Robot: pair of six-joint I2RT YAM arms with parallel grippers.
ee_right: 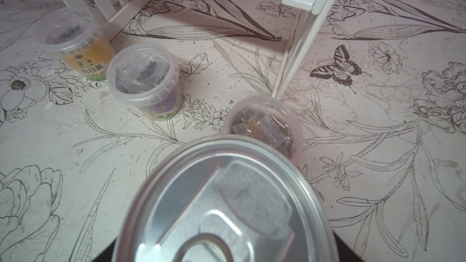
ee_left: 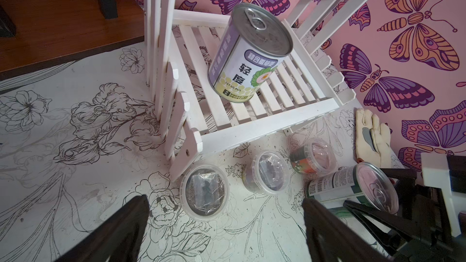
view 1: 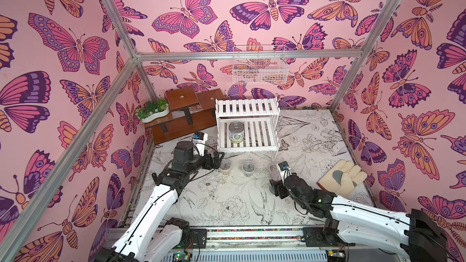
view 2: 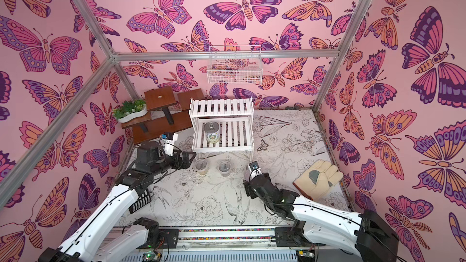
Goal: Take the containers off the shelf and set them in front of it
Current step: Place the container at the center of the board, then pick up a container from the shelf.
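We see the left end effector (ee_left: 224, 198) with its jaws spread wide and nothing between them. It hangs well above the tabletop (view 1: 227, 197), just in front of the shelf (view 1: 248, 108) and above the yellow cup (ee_left: 205, 192), touching nothing.

The right end effector (ee_left: 375, 190) is clamped on the second can (ee_left: 332, 185), with a dark finger (ee_left: 363, 209) against its side. That can is upright, its pull-tab lid filling the right wrist view, just beside the orange-red cup (ee_left: 312, 156). We cannot tell whether it rests on the tabletop.

The three cups stand in a row on the tabletop in front of the shelf, with the dark cup (ee_left: 267, 172) in the middle. The pull-tab can (ee_left: 249, 54) stands upright on the shelf's lower tier, toward the left arm's side.

On that can we read "轻度" in large characters and "LET ME PICK" beneath, under a purple band of smaller characters. The yellow cup's label shows "向日葵" above partly hidden English beginning "little". The second can carries a QR code and print too fine for us to read.
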